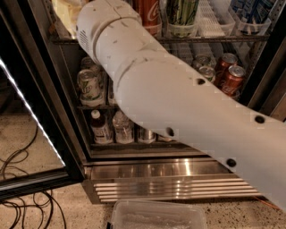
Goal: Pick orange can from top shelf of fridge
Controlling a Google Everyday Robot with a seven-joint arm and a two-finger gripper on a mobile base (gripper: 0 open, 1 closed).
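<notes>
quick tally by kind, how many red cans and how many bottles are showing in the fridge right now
red cans: 3
bottles: 2
total: 5 showing
The arm covers part of the fridge; the hand is out of view past the top edge.

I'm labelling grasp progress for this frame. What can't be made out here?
Camera view only:
gripper: not in view; the arm runs to the top-left corner, so it lies past that edge or behind the arm.
orange can: none identifiable; the arm covers the left of the top shelf.
red cola can and green can: tops cut off by the upper edge.
</notes>
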